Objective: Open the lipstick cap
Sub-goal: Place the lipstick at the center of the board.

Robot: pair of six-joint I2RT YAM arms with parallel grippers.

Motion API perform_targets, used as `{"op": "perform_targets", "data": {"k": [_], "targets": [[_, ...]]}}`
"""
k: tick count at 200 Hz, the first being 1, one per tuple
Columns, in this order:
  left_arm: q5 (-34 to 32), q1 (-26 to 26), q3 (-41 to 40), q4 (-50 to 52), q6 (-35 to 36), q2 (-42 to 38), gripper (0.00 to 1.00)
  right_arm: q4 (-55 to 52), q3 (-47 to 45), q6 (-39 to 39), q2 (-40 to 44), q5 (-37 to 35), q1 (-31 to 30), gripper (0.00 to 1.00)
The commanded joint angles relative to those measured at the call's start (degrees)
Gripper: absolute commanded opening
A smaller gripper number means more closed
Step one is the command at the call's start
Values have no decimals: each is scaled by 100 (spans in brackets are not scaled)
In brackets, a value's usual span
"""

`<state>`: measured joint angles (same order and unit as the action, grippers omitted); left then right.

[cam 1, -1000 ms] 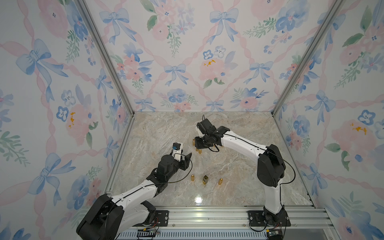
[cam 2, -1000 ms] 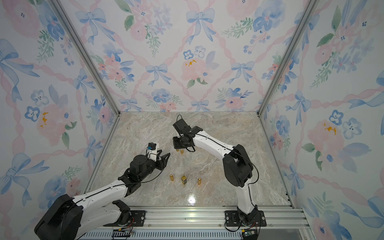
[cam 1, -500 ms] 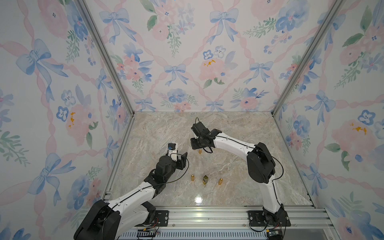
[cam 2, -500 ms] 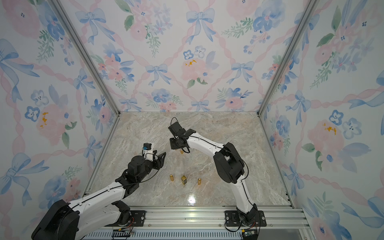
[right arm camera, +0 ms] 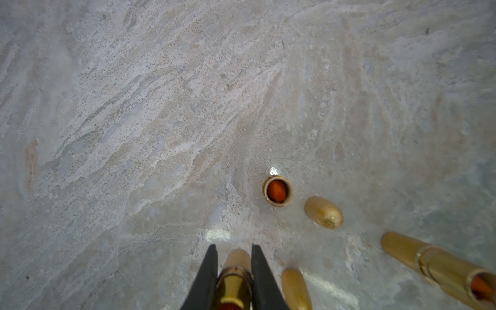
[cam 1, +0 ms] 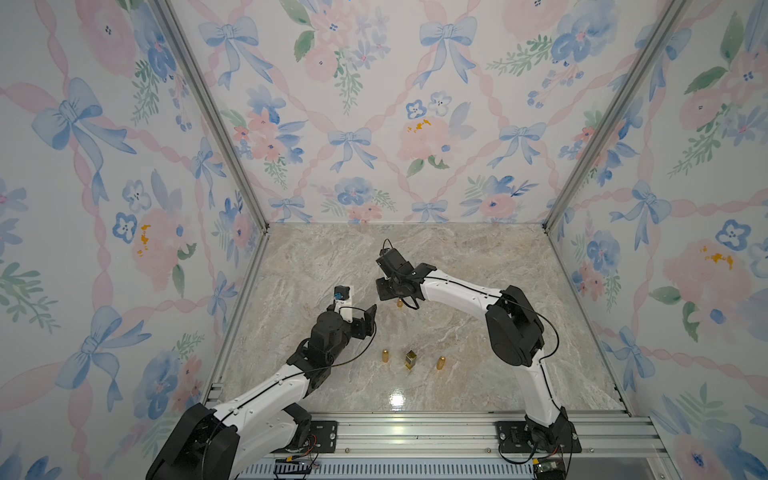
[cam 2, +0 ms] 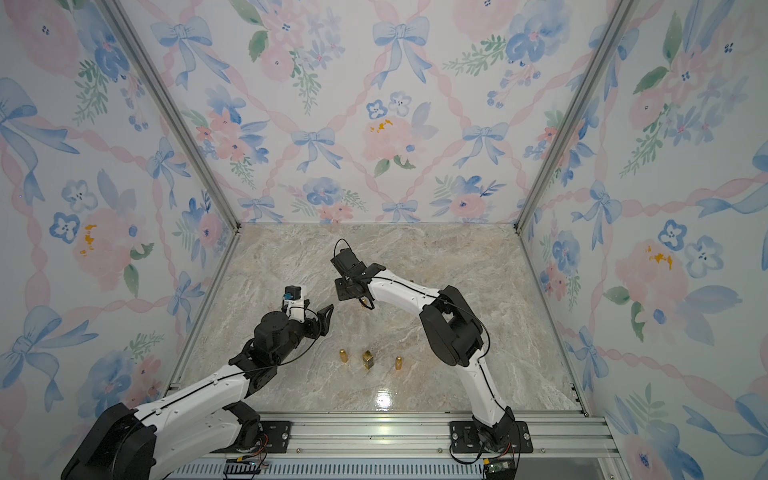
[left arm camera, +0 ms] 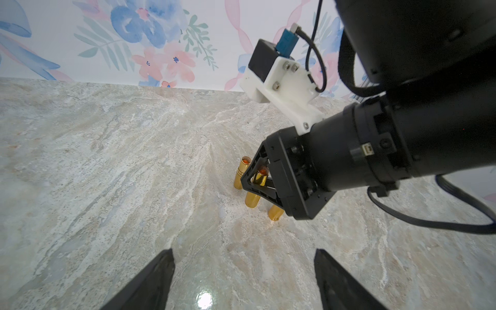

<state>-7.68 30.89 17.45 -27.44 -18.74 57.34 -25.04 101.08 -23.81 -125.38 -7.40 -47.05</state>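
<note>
Near the centre of the marble counter [cam 1: 478, 257], my right end effector [right arm camera: 233, 247] is clamped on an upright gold lipstick [right arm camera: 234, 283]. Its cap is off, and the left wrist view shows the orange stick at its top. Just beside it stands a second open lipstick [left arm camera: 243, 173], also gold, with a rounded gold piece [right arm camera: 324, 212] on the stone close by. My left end effector [left arm camera: 243, 252], lower left of centre in both top views, hangs with its fingers [left arm camera: 150, 284] spread wide apart over bare stone, gripping nothing. A square gold case [cam 1: 410, 359] stands at lower centre of the frame, well apart from both end effectors.
</note>
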Motion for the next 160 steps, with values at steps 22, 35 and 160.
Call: {"op": "perform_targets", "data": {"k": [22,35,160], "targets": [[26,-57,-46,72,-51,-118,95,278,-286,157,-137,-268,-112,18],[28,-57,-36,81,-42,-97,97,349,-358,175,-129,-271,-129,18],[-57,-67,-57,90,-77,-115,98,751,-914,287,28,-384,-216,21]]}}
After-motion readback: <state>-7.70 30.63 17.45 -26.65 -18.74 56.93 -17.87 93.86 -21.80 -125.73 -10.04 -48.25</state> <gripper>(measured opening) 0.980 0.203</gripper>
